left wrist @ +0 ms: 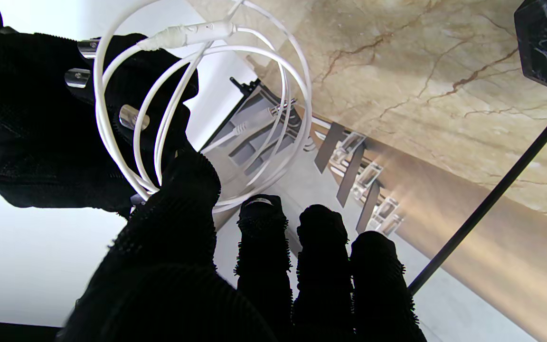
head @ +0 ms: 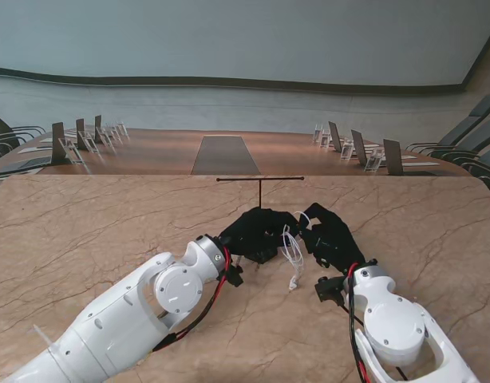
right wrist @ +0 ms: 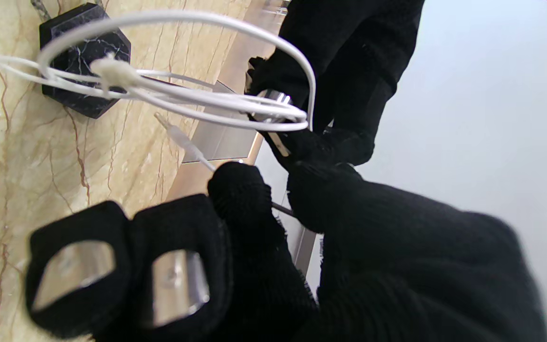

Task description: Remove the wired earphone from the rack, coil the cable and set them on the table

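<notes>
The white earphone cable (head: 292, 249) hangs in several loops between my two black-gloved hands, just above the table and in front of the rack (head: 260, 191). My left hand (head: 253, 231) is partly open at the coil (left wrist: 273, 95). My right hand (head: 329, 236) pinches a strand near the jack plug (right wrist: 183, 140) between thumb and forefinger (right wrist: 240, 190). One loose end dangles down to the table (head: 295, 282). The inline remote (left wrist: 193, 33) sits on one loop. The rack's bar carries nothing.
The rack's dark marble base (right wrist: 83, 61) stands on the beige marble table (head: 85, 231) right behind the hands. Its thin pole (left wrist: 492, 190) rises beside my left fingers. A conference table with chairs and name stands (head: 77, 144) lies farther away.
</notes>
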{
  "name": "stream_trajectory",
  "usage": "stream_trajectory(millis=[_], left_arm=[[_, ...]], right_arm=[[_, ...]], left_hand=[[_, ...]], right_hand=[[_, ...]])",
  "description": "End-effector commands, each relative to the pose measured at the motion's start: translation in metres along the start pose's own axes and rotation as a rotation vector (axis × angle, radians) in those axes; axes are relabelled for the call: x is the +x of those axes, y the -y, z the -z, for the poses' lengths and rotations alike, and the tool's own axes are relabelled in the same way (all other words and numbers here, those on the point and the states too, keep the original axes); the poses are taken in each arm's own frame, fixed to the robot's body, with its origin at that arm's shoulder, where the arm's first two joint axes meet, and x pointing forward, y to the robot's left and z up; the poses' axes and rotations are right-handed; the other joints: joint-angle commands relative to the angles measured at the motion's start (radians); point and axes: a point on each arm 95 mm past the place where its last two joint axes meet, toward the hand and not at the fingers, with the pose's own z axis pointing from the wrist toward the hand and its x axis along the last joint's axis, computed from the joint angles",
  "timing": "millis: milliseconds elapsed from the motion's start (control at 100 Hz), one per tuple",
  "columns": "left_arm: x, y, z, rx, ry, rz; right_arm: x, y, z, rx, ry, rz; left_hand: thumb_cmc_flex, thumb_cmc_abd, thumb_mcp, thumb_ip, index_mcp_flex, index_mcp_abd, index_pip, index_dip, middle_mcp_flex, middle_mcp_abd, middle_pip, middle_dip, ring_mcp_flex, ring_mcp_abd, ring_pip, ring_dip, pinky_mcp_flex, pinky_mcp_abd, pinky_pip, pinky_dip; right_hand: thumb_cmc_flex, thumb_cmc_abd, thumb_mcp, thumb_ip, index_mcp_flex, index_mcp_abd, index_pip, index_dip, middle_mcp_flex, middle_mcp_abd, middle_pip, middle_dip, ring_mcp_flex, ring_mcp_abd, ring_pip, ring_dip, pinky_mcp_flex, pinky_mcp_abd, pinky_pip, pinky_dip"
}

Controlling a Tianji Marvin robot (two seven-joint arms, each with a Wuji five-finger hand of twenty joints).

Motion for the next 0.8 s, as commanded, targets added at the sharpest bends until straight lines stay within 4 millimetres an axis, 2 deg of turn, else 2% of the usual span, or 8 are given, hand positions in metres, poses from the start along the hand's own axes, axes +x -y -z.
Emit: stream_trajectory(millis=[0, 110, 300, 790], left_arm=[[0.0009, 0.0007, -0.0012, 0.009, -0.004, 0.001], [-0.0015, 0.0002, -0.0003, 0.014, 0.000, 0.003], [-0.0039, -0.0031, 0.0003, 0.013, 0.005, 0.010], [-0.0024, -0.0073, -0.0043, 0.026, -0.001, 0.032]], right_arm=[[-0.0015, 0.0025, 0.0015, -0.005, 0.009, -0.020], [-0.0007, -0.0006, 0.0012, -0.016, 0.002, -0.034], [-0.0007, -0.0044, -0.0005, -0.036, 0.003, -0.099], [0.0000, 0.0005, -0.0008, -0.009, 0.017, -0.146]], left_hand=[[0.082, 0.073, 0.011, 0.078, 0.007, -0.077, 0.126, 0.063, 0.015, 0.005, 0.031, 0.002, 0.011, 0.007, 0.031, 0.003, 0.003, 0.005, 0.040, 0.031], [0.082, 0.075, 0.010, 0.079, 0.007, -0.079, 0.126, 0.063, 0.016, 0.006, 0.031, 0.002, 0.011, 0.008, 0.031, 0.003, 0.003, 0.005, 0.040, 0.031], [0.082, 0.077, 0.006, 0.080, 0.007, -0.082, 0.128, 0.065, 0.019, 0.007, 0.032, 0.000, 0.014, 0.009, 0.032, 0.002, 0.005, 0.007, 0.041, 0.031], [0.088, 0.081, -0.002, 0.082, 0.007, -0.081, 0.131, 0.067, 0.022, 0.006, 0.034, -0.002, 0.018, 0.010, 0.035, 0.001, 0.009, 0.009, 0.043, 0.032]], right_hand=[[0.011, 0.014, 0.008, 0.023, 0.000, 0.032, 0.061, 0.011, -0.003, 0.139, 0.054, 0.018, 0.041, 0.035, 0.060, 0.013, 0.048, 0.022, 0.149, 0.032], [0.010, 0.015, 0.008, 0.023, 0.000, 0.033, 0.063, 0.010, 0.003, 0.135, 0.054, 0.017, 0.041, 0.024, 0.072, 0.020, 0.052, 0.007, 0.176, 0.046], [0.014, 0.010, 0.017, 0.022, 0.003, 0.038, 0.061, 0.009, -0.004, 0.159, 0.048, 0.009, 0.041, 0.014, 0.103, 0.057, 0.060, -0.038, 0.237, 0.092], [0.017, 0.006, 0.024, 0.017, 0.007, 0.053, 0.061, 0.010, -0.006, 0.169, 0.048, 0.006, 0.041, 0.016, 0.100, 0.063, 0.060, -0.039, 0.233, 0.097]])
